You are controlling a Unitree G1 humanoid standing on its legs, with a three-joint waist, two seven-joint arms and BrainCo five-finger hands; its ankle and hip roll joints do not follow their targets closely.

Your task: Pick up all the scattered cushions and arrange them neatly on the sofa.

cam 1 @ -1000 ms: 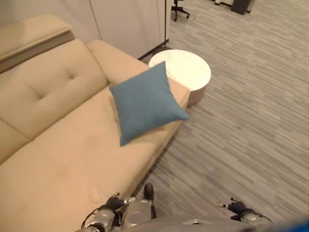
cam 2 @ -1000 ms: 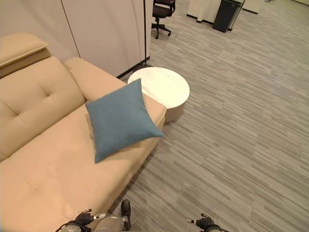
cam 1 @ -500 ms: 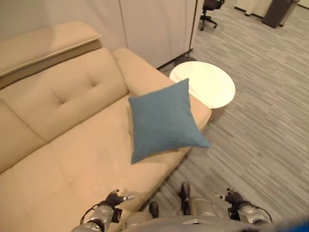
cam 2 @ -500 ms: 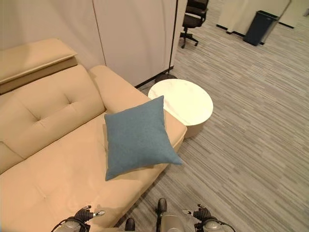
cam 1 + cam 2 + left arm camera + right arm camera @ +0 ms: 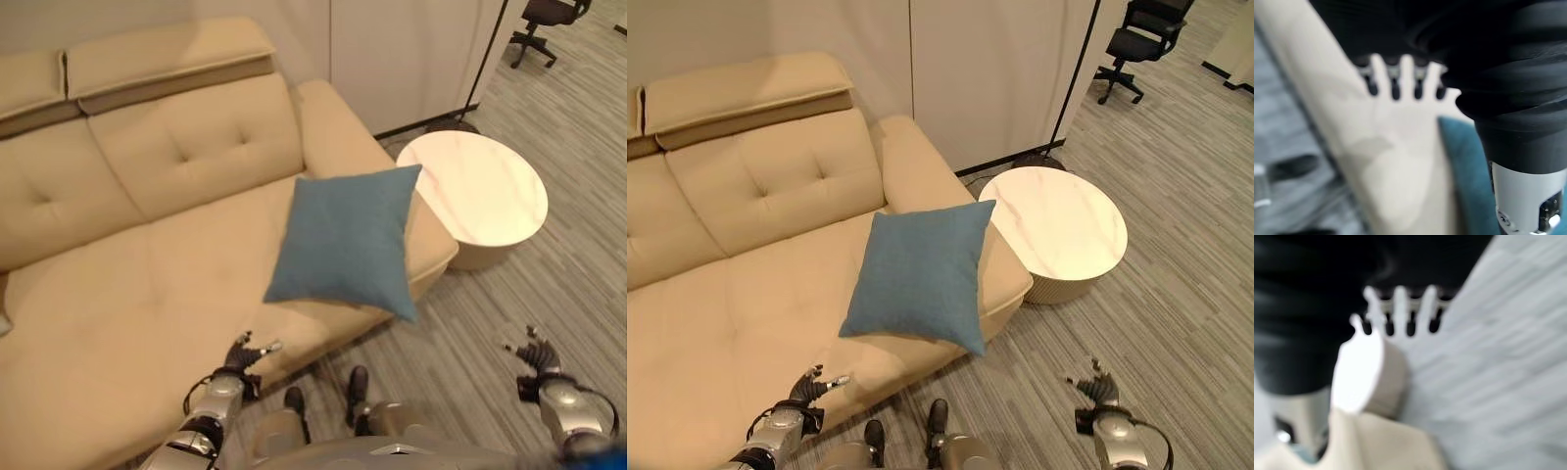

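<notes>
A blue square cushion (image 5: 348, 240) lies on the right end of the beige sofa (image 5: 147, 284), one corner hanging over the seat's front edge and another resting against the armrest. My left hand (image 5: 245, 354) hangs low by the sofa's front edge, below and left of the cushion, fingers straight and holding nothing. My right hand (image 5: 534, 354) is open over the carpet, well right of the cushion. In the left wrist view the straight fingers (image 5: 1395, 78) point at the sofa seat, with the blue cushion (image 5: 1464, 166) past them.
A round white side table (image 5: 475, 196) stands just right of the sofa's armrest. Grey striped carpet (image 5: 470, 333) spreads right of it. A partition wall (image 5: 999, 69) runs behind the sofa, and a black office chair (image 5: 1136, 39) stands at the far right.
The whole picture has shifted, so the camera has turned towards the sofa. Both hands have come up and spread further apart at the bottom. The cushion lies where it was.
</notes>
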